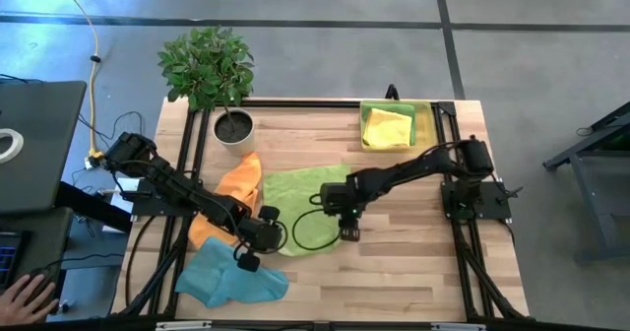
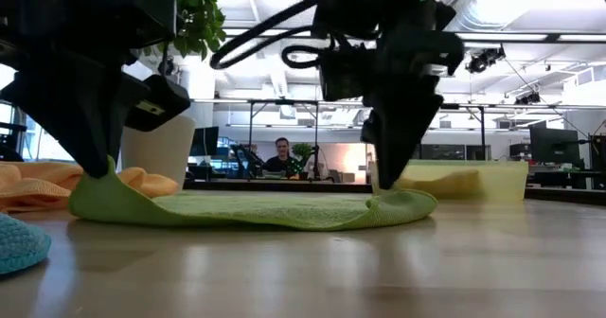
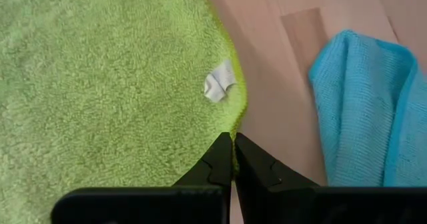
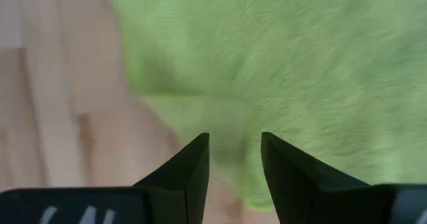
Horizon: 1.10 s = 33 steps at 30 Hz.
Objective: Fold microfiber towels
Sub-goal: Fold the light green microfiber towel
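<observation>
A lime green towel (image 1: 305,208) lies spread flat on the middle of the table, a white tag (image 3: 219,84) near its left edge. My left gripper (image 3: 233,137) is shut on that edge, next to the light blue towel (image 3: 360,111). My right gripper (image 4: 235,141) stands open over the green towel's near right corner (image 4: 200,117), fingers pointing steeply down. In the low view its fingertips (image 2: 388,187) reach down to the cloth. A crumpled orange towel (image 1: 236,188) lies left of the green one. A yellow towel (image 1: 387,126) rests in the tray. My left gripper pinches the green towel's left edge (image 3: 232,127) between its two fingertips, just left of the white tag, slanting down from the table's left. That edge (image 2: 106,187) is raised a little; the rest of the towel lies on the table. My right gripper: I cannot tell whether its fingertips touch the towel.
A potted plant (image 1: 221,85) stands at the far left. The translucent yellow tray (image 1: 430,124) sits at the far right. The blue towel (image 1: 231,277) lies bunched at the near left edge. A person (image 2: 281,152) sits in the room behind; a hand (image 1: 25,297) shows beside the table.
</observation>
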Tool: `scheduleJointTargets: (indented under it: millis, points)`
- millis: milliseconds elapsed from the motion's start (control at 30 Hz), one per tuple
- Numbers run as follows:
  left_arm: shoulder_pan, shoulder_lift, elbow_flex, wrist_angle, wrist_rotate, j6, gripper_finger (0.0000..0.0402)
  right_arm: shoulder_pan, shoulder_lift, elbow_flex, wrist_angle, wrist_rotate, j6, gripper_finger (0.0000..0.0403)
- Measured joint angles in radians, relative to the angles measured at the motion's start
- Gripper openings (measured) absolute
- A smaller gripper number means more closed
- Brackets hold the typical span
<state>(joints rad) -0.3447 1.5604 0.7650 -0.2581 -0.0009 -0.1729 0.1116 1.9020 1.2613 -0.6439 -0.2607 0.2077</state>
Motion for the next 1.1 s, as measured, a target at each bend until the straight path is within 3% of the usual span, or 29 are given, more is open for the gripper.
scheduleJointTargets:
  millis: [400, 467, 667, 933, 1100]
  points:
    - [-0.002, 0.000, 0.000, -0.005, -0.011, -0.016, 0.0001, 0.127, 0.011, 0.000, -0.058, -0.294, 0.054, 0.0126]
    - [-0.003, 0.000, 0.000, -0.005, -0.011, -0.025, 0.0001, 0.158, 0.006, 0.000, -0.082, -0.251, 0.045, 0.0126]
    - [-0.003, 0.000, 0.000, 0.001, -0.010, -0.034, 0.0001, 0.161, -0.006, 0.000, -0.069, 0.150, 0.028, 0.0126]
    - [-0.003, 0.000, 0.000, 0.011, -0.008, -0.037, 0.0001, 0.064, -0.006, 0.000, -0.060, 0.162, 0.025, 0.0126]
    - [-0.003, 0.000, 0.000, 0.020, -0.007, -0.037, 0.0001, 0.026, -0.006, 0.000, -0.019, 0.080, -0.006, 0.0126]
